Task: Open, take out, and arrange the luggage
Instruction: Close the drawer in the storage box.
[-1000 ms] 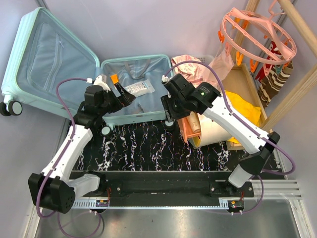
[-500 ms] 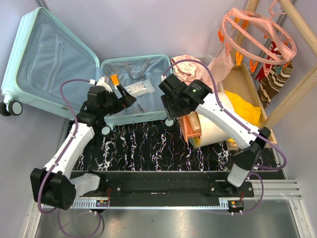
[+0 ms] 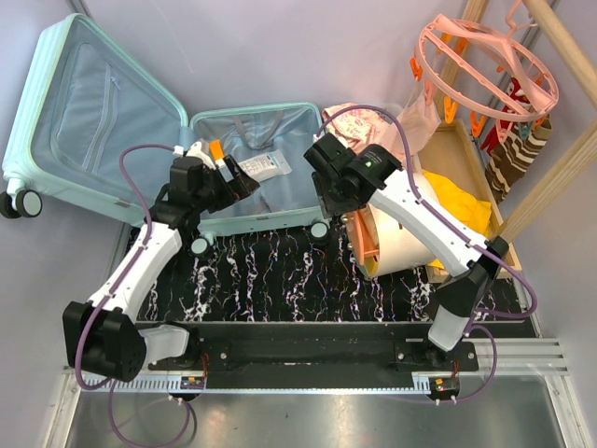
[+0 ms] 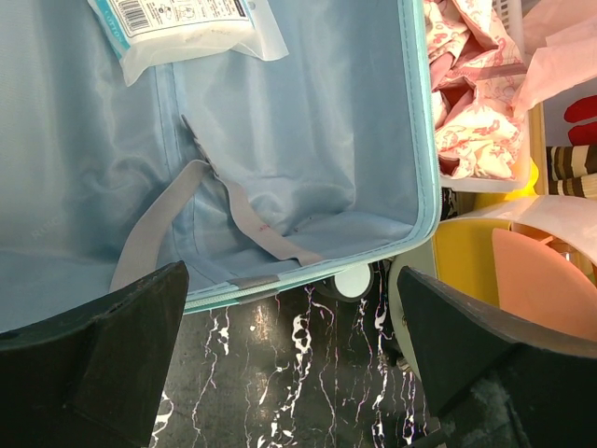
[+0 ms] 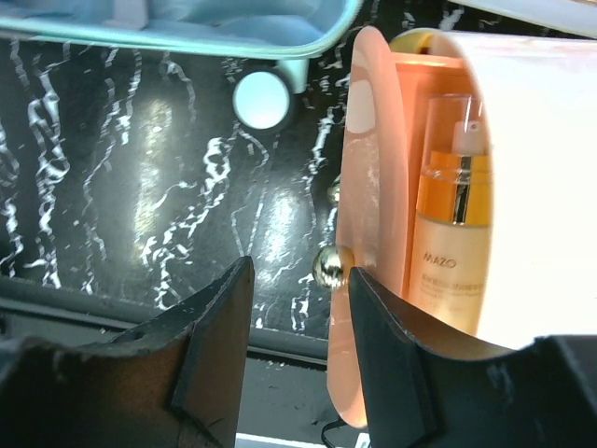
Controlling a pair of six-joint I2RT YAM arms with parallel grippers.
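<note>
So, luggage: you had the luggage (image 3: 266,222) open at the table's far edge, its lid propped up toward the far-left corner and its base shell lying flat, with the near wall along the far edge of the black marbled mat (image 3: 280,280).
Inside the base: a clear packet (image 4: 177,28) lay on the grey-blue lining toward the far side, and a grey strap (image 4: 159,224) trailed loose across the lining to the near wall.
Left gripper: your left gripper (image 4: 289,308) hung over the left part of the base, fingers spread wide and holding nothing, with the near rim below it.
Right gripper: your right gripper (image 5: 294,299) hung just outside the base's near-right corner, fingers partway apart and clamped on nothing. A small gold knob (image 5: 331,266) sat between them, close to one finger.
Corner wheel: the white wheel (image 5: 261,98) stood on the mat just under the corner rim.
Right-side crowding: a peach case (image 5: 368,187) holding an orange pump bottle (image 5: 448,233) lay just beside that corner. A white basket (image 4: 476,182) of pink-patterned cloth (image 4: 466,103) sat just beside the base's right wall.
Open room: your widest stretch was the mat between the luggage's near wall and the arm bases.
</note>
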